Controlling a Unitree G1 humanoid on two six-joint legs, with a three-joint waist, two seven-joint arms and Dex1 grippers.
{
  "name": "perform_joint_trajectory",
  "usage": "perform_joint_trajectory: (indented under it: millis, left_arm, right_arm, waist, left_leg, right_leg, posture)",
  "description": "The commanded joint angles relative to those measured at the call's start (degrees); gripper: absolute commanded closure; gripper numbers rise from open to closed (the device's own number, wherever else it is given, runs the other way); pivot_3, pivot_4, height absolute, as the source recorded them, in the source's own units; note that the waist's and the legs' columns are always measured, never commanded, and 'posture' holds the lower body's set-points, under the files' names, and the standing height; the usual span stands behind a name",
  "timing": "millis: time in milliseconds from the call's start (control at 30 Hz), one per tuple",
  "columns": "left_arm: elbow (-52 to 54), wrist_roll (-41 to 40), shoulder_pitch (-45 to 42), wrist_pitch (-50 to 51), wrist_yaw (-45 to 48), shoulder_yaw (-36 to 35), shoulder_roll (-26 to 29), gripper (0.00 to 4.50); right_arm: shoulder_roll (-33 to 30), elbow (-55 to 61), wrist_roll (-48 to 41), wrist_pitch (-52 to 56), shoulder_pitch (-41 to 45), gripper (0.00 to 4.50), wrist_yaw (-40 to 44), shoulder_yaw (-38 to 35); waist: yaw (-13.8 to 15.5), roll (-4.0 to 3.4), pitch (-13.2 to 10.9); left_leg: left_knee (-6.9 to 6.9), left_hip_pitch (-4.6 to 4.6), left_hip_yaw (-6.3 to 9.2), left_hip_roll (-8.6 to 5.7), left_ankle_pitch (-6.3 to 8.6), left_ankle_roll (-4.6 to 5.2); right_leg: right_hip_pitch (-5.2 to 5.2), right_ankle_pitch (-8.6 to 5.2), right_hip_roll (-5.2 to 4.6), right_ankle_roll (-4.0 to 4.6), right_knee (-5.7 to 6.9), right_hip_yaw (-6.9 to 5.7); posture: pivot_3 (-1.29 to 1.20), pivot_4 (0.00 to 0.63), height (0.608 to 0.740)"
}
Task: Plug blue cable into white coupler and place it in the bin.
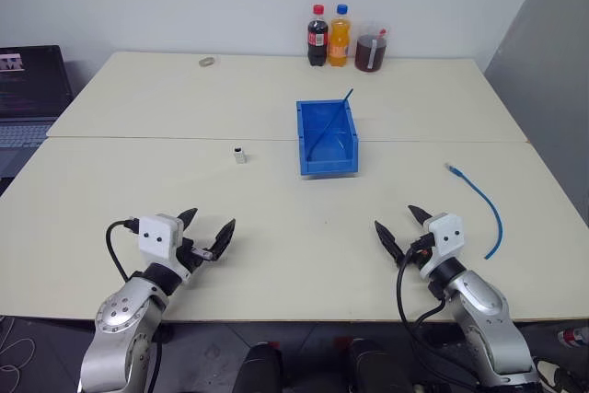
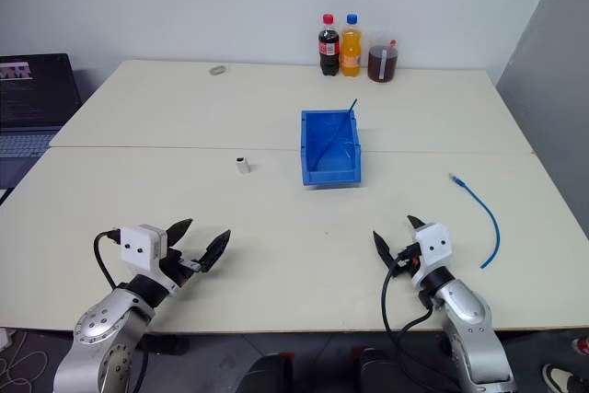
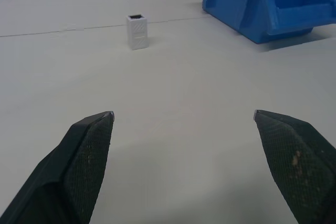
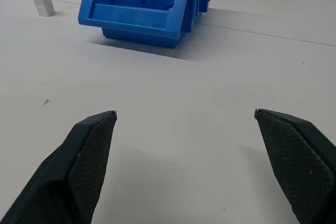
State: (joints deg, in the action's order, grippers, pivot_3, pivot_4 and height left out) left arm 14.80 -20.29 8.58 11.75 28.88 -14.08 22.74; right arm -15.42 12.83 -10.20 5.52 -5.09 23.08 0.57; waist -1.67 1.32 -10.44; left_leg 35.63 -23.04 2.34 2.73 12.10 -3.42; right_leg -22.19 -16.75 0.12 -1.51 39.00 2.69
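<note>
The blue bin (image 1: 329, 165) stands mid-table with its scooped front facing me; a straight thin blue cable (image 1: 348, 96) leans inside it, poking over the back rim. To the bin's left, the tiny white coupler (image 1: 239, 154) stands upright with its dark socket on top. The curved blue cable (image 1: 493, 209) lies on the table at the right, clear plug at its far end. My left gripper (image 1: 210, 220) hovers open near the front edge, well short of the coupler (image 3: 138, 31). Open too, my right gripper (image 1: 395, 217) is left of the curved cable and empty.
Two drink bottles (image 1: 329, 36) and a jar of dark liquid (image 1: 372, 48) stand at the table's back edge. A small ring (image 1: 207, 62) lies at the back left. A laptop (image 1: 28, 89) sits beyond the table's left side. A seam (image 1: 138, 138) crosses the tabletop.
</note>
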Motion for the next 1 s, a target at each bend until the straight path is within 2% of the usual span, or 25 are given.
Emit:
perform_joint_trajectory:
  millis: [33, 267, 500, 700, 800, 933, 1000]
  left_arm:
    - [3.11, 0.11, -1.04, -0.05, 1.41, 0.11, 2.4, 0.0]
    - [4.36, -3.83, -10.04, 5.63, 11.67, 5.24, 10.06, 0.0]
    - [2.32, -11.38, -23.7, 15.62, 26.83, 12.13, 17.21, 0.0]
    - [-0.64, -10.12, -31.64, 16.95, 36.71, 18.44, 20.29, 0.0]
    - [-1.24, -9.94, -34.45, 17.47, 37.77, 19.97, 19.55, 0.0]
    - [-1.46, -9.76, -35.77, 17.85, 38.46, 20.68, 19.4, 0.0]
    - [-1.41, -9.92, -36.27, 18.28, 38.59, 20.79, 19.33, 0.0]
  right_arm:
    - [-0.17, 3.17, -0.63, -1.48, 0.05, 0.01, -0.82, -2.1]
    - [-3.8, 4.91, -2.71, 4.88, 4.63, 0.01, -3.38, -9.92]
    - [-16.2, -9.07, -3.19, 16.54, 15.37, 0.01, -3.37, -18.69]
    - [-26.2, -27.4, -2.15, 23.55, 24.78, 0.01, 5.17, -16.18]
    - [-29.12, -35.4, -1.53, 26.17, 28.45, 0.01, 8.93, -14.16]
    - [-30.94, -38.98, -1.63, 28.71, 29.8, 0.01, 13.2, -11.93]
    - [-30.82, -39.67, -1.94, 29.87, 30.07, 0.38, 13.87, -11.64]
  waist:
    - [0.0, 0.0, 0.0]
    - [0.15, 0.01, -0.01]
    - [-0.03, 0.01, -0.04]
    - [-0.43, -0.02, -0.07]
    - [-0.36, -0.04, -0.14]
    - [-0.4, -0.05, -0.14]
    - [-0.35, -0.04, -0.15]
  left_leg:
    - [0.0, 0.0, 0.0, 0.0, 0.0, 0.0]
    - [0.02, -0.01, -0.01, -0.02, 0.0, 0.0]
    - [0.05, -0.04, -0.08, -0.06, 0.0, 0.0]
    - [-0.22, -0.01, -0.11, -0.04, 0.01, 0.03]
    - [-0.25, 0.0, -0.12, -0.05, 0.01, 0.03]
    - [-0.29, -0.01, -0.13, -0.04, 0.01, 0.04]
    - [-0.28, -0.01, -0.13, -0.04, 0.01, 0.04]
  right_leg:
    - [0.0, 0.0, 0.0, -0.01, 0.0, 0.0]
    - [0.0, -0.07, -0.01, 0.12, 0.0, 0.01]
    - [0.0, 0.1, 0.0, -0.17, -0.02, 0.03]
    - [-0.09, -0.01, 0.07, -0.02, -0.02, 0.08]
    - [-0.09, -0.02, 0.08, -0.01, -0.03, 0.08]
    - [-0.09, -0.04, 0.09, 0.01, -0.04, 0.08]
    - [-0.08, -0.06, 0.09, -0.01, -0.04, 0.08]
  posture:
    - [0.0, 0.15, 0.74]
    - [0.0, 0.15, 0.74]
    - [0.0, 0.15, 0.74]
    - [0.0, 0.15, 0.74]
    - [0.0, 0.15, 0.74]
    - [0.0, 0.15, 0.74]
    - [0.0, 0.15, 0.74]
